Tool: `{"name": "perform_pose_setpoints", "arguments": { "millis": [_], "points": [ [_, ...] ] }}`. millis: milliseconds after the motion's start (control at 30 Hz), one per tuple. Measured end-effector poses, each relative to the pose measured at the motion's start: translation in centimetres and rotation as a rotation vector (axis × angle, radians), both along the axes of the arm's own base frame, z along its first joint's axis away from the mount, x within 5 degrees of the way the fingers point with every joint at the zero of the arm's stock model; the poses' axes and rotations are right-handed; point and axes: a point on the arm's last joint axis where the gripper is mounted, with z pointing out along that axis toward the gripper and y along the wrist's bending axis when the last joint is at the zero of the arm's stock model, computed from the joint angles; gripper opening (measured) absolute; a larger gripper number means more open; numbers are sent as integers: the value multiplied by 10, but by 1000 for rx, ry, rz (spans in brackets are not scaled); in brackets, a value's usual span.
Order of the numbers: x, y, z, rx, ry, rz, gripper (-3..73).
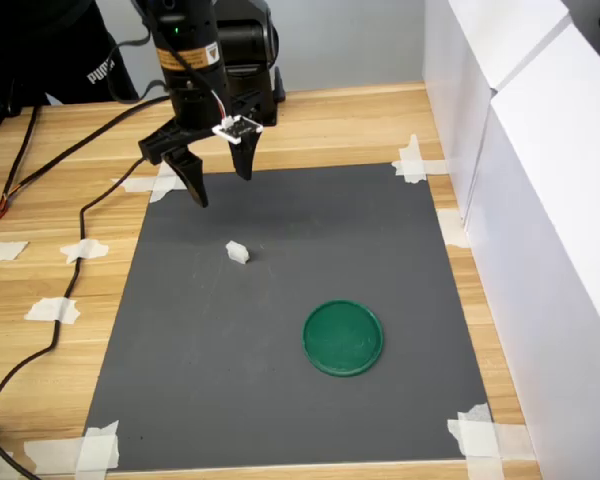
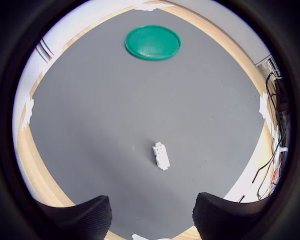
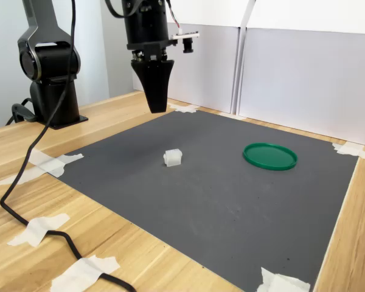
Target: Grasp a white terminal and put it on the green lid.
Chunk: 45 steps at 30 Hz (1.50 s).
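First exterior view, left to right: strips of white tape (image 1: pixel 52 310) and a black cable (image 1: pixel 75 270) lie on the wooden table (image 1: pixel 40 200) at the frame's left. In the upper left of centre the gripper (image 1: pixel 221 186) hangs above the far edge of the grey mat (image 1: pixel 280 400), fingers spread apart and holding nothing. Just below it in the frame, the white terminal (image 1: pixel 238 252) lies on the mat, clear of both fingers. The green lid (image 1: pixel 343 337) rests flat on the mat at lower right of centre, well apart from the terminal. A white panel (image 1: pixel 540 200) fills the right edge.

Wrist view: the two dark fingertips (image 2: pixel 85 217) appear at the lower edge with a wide gap between them; the terminal (image 2: pixel 161 155) sits near centre and the lid (image 2: pixel 153 42) near the upper edge.

Second exterior view: the gripper (image 3: pixel 156 97) at upper left, terminal (image 3: pixel 173 157) at centre, lid (image 3: pixel 270 156) to its right.
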Motion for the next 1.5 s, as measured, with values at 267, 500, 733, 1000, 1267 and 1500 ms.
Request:
{"name": "perform_pose_setpoints", "arguments": {
  "millis": [267,500,733,1000,1267,1500],
  "points": [
    [15,-10,-14,-34,50,108,695],
    [31,-10,-18,-44,53,176,695],
    [33,5,-18,-55,36,259,695],
    [31,4,-32,-75,11,269,695],
    [28,5,-48,-70,19,284,695],
    [35,5,-62,-67,36,282,695]
  ]
}}
